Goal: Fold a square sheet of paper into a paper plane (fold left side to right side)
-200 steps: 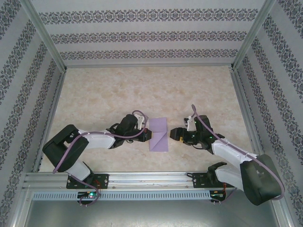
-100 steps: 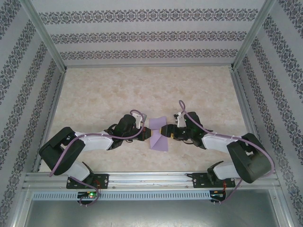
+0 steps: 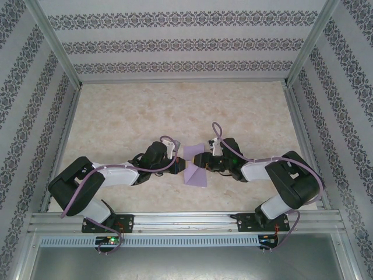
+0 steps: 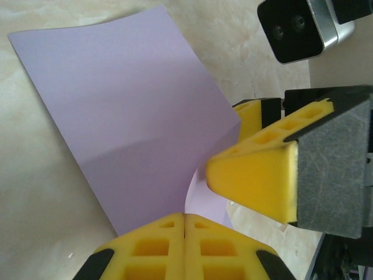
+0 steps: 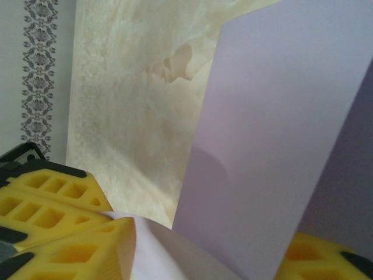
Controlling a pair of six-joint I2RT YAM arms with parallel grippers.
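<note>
The left pincer has its yellow pads pressed flat together, nipping an edge of the lavender sheet of paper where the raised layer comes down to them. The right pincer stands with its jaws apart, one pad on each side of that raised layer, neither plainly pressing on it. The two meet over the middle of the marbled beige table, which is fenced by aluminium rails and patterned walls. From above, the two black wrists cover the sheet's middle, so its far and near ends are what show. In the left wrist view the right pincer's grey-backed finger blocks the sheet's right side, with the right wrist's camera above it. The sheet is plain, matte and unmarked. Its upper layer bows up beside a paler flap curled up at the pincers, with a soft bend across it.
</note>
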